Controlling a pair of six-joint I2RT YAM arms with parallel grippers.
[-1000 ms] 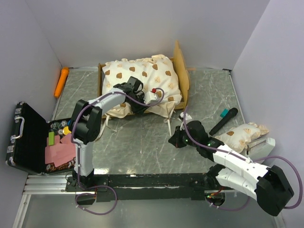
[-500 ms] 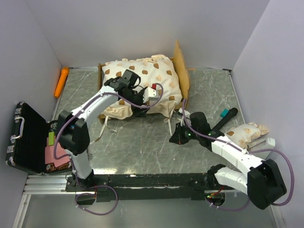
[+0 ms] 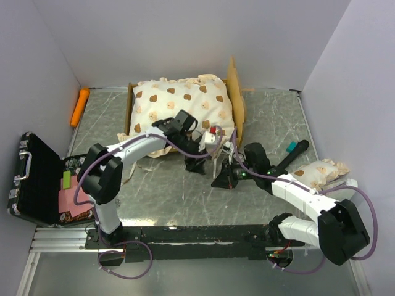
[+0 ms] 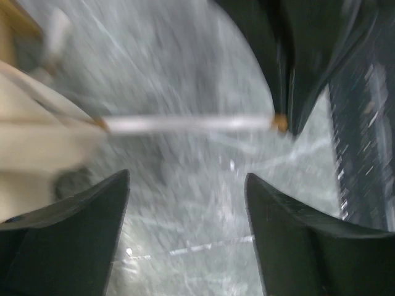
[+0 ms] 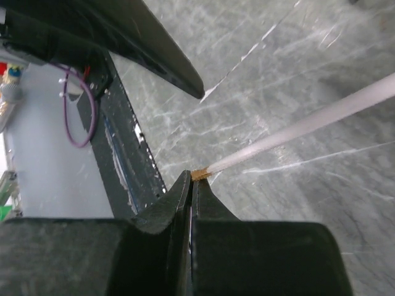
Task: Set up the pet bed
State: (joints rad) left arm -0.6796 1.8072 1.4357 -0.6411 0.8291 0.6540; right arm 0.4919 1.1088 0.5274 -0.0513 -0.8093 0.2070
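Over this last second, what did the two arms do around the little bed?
The left gripper let go of the mattress, opened, and swung off the bed toward the near side, ending over the white string. The mattress now lies flatter. The right gripper edged slightly left, shut on the string's end. The black case and pillow stayed put.

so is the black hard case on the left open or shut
Open. The black hard case lies with its lid folded back, baring a pink item and a green item inside.
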